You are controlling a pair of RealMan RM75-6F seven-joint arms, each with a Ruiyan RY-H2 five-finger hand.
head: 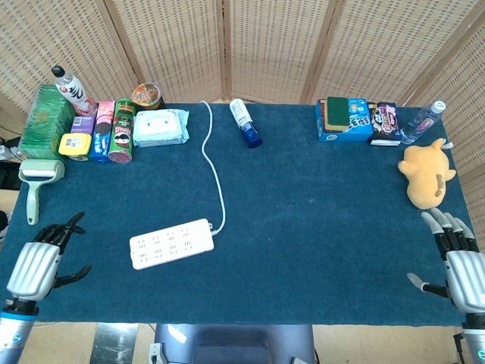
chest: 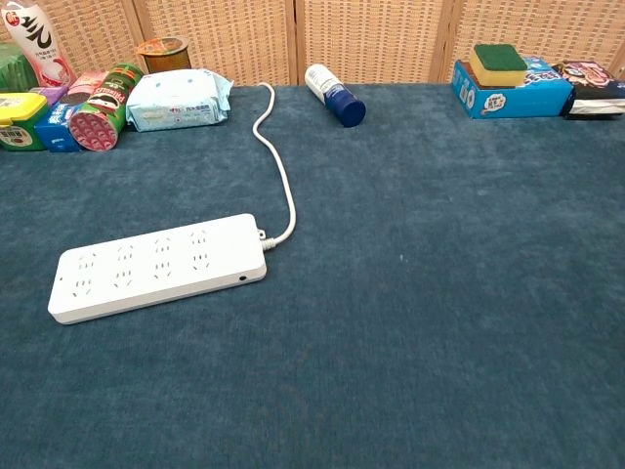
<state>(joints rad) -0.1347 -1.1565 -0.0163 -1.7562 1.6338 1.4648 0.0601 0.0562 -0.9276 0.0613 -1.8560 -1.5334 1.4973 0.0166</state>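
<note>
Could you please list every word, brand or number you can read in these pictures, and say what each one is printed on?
"Pringles": partly legible on the green can lying on its side.
White bottle: large dark characters, not readable.
Blue box under the sponge: print too small.
Dark packet: lettering blurred.
Wipes pack: label unreadable.
Power strip: no text visible.

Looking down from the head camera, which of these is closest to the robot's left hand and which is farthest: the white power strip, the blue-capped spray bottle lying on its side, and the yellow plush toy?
From the left hand, at the table's near left corner:
1. White power strip, just to its right on the near left part of the cloth.
2. Spray bottle, lying at the far middle of the table.
3. Yellow plush toy, at the right edge, by the right hand.
</note>
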